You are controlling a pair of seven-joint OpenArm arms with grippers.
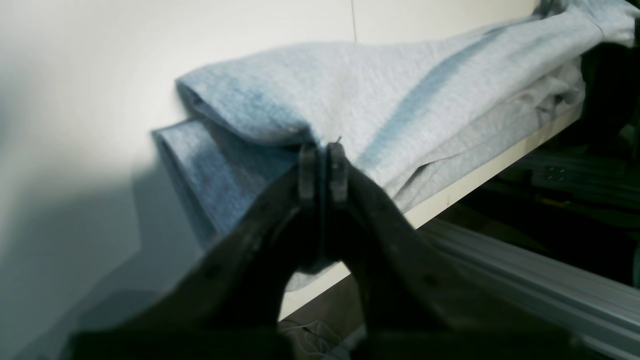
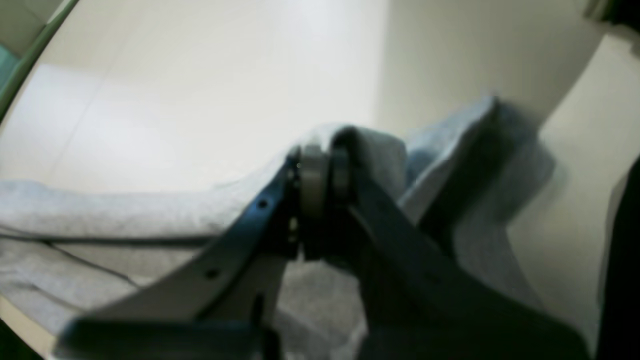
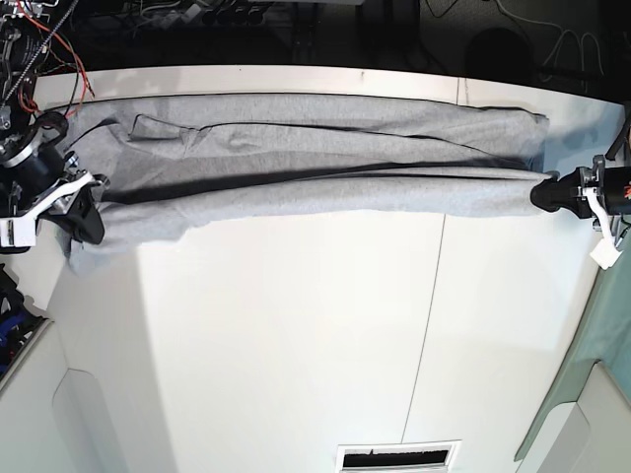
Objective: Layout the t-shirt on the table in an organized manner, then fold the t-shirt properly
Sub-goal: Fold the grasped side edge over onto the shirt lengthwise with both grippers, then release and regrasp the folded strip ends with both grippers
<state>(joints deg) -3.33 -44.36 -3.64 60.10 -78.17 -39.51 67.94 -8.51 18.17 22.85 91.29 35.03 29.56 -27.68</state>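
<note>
The light grey t-shirt [image 3: 296,148] lies stretched in a long folded band across the far part of the white table [image 3: 296,345]. My left gripper [image 3: 545,193] is at the band's right end, shut on a fold of the shirt; in the left wrist view its jaws [image 1: 322,165] pinch the cloth [image 1: 375,90] near the table's edge. My right gripper [image 3: 84,212] is at the band's left end, shut on the shirt; in the right wrist view [image 2: 325,167] the cloth [image 2: 100,210] bunches over the jaws. No lettering shows.
A thin dark seam [image 3: 424,325] runs across the table. Cables and electronics [image 3: 30,39] sit behind the far edge. A slotted vent [image 3: 394,458] is at the front edge. An aluminium rail [image 1: 525,270] runs below the table's edge.
</note>
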